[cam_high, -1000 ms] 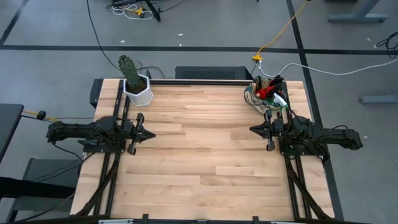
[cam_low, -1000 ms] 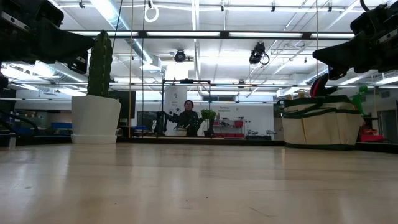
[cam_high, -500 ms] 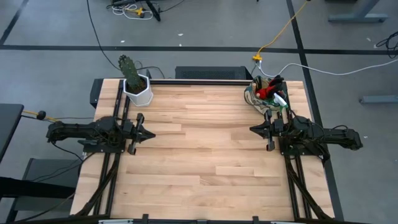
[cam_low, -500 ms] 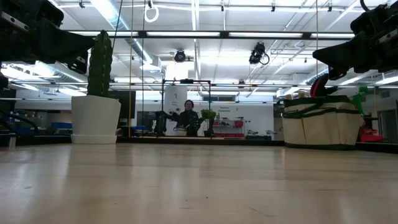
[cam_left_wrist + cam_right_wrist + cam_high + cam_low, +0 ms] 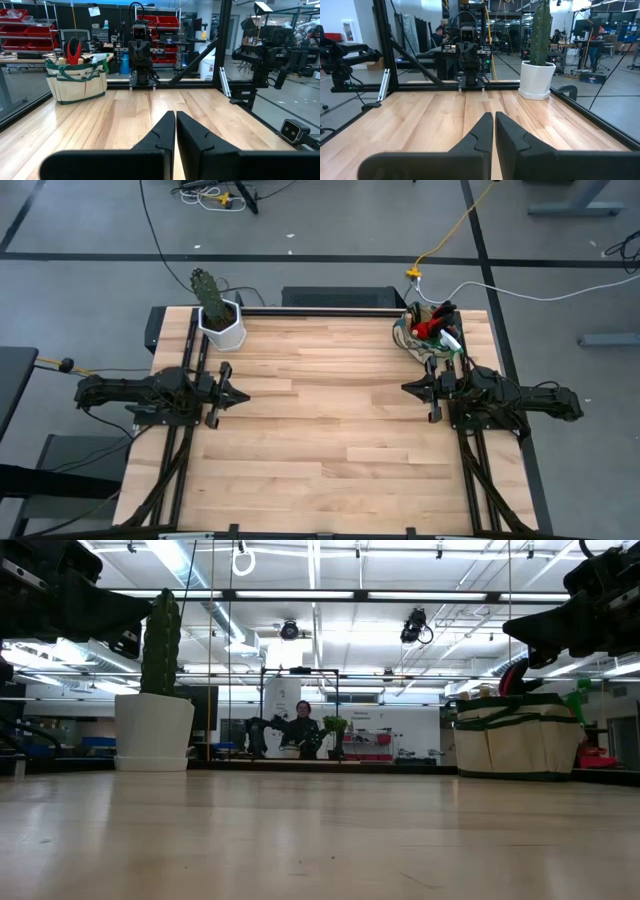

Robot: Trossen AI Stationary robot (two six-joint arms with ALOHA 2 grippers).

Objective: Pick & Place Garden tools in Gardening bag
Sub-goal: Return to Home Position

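The beige gardening bag [image 5: 428, 335] with dark green trim stands on its base at the table's far right corner; it also shows in the left wrist view [image 5: 76, 81] and the low view [image 5: 516, 735]. Garden tools stick up out of it: red gloves [image 5: 430, 327], a green sprayer [image 5: 577, 698], handles [image 5: 73, 51]. My left gripper [image 5: 247, 395] hovers shut at the table's left side, pointing level toward the right. My right gripper [image 5: 404, 388] hovers shut at the right side, near the bag, pointing toward the left. Neither holds anything.
A white hexagonal pot with a green cactus [image 5: 220, 320] stands at the far left corner, also in the right wrist view [image 5: 537, 75]. The wooden tabletop [image 5: 330, 430] lies bare between the arms. A person [image 5: 302, 725] sits in the room beyond the far edge.
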